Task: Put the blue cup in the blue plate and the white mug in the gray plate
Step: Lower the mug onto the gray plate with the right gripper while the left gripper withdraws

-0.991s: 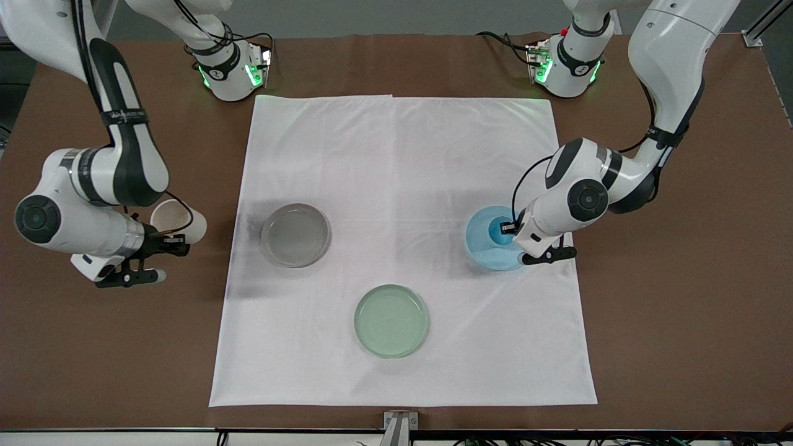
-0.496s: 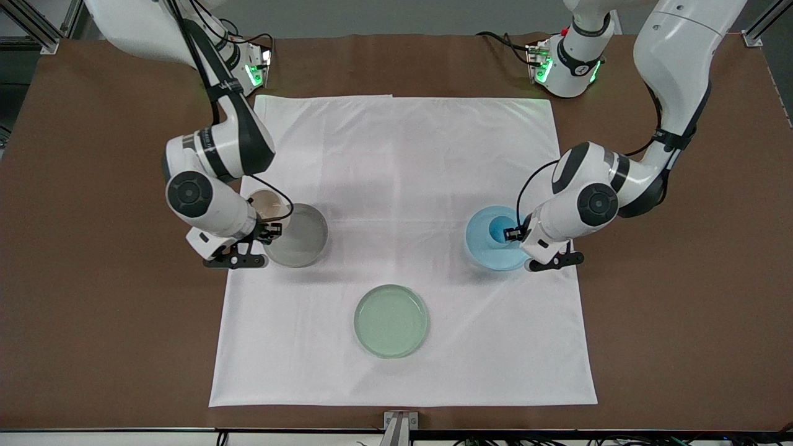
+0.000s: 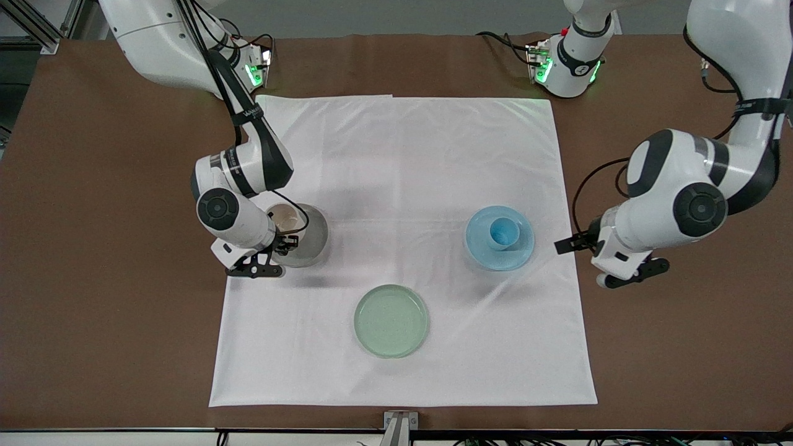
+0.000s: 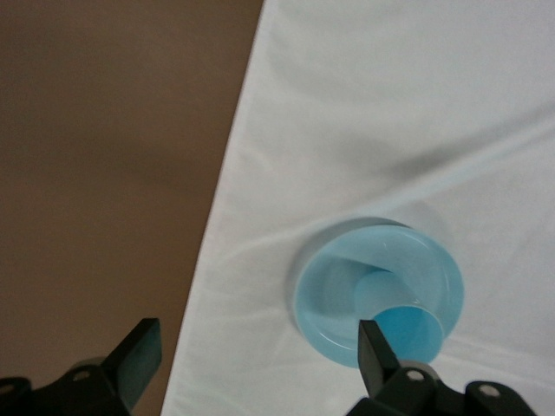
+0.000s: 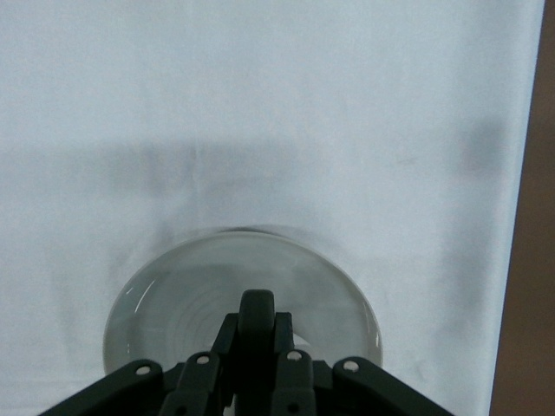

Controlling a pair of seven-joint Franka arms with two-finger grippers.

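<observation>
The blue cup (image 3: 503,232) stands upright in the blue plate (image 3: 517,254) on the white cloth; both also show in the left wrist view, the cup (image 4: 408,334) in the plate (image 4: 347,286). My left gripper (image 3: 565,246) is open and empty over the cloth's edge beside the blue plate, its fingers (image 4: 139,355) wide apart. My right gripper (image 3: 285,243) is shut on the rim of the white mug (image 3: 285,218) and holds it upright over the gray plate (image 3: 315,238), at the plate's side toward the right arm's end. The gray plate (image 5: 165,295) lies right under the right gripper (image 5: 257,334).
A pale green plate (image 3: 391,320) lies on the white cloth (image 3: 403,161), nearer the front camera than the other two plates. Brown table (image 3: 93,310) surrounds the cloth on all sides.
My right gripper carried the white mug from over the brown table to over the gray plate. My left gripper let go of the blue cup in the blue plate and drew back off the cloth.
</observation>
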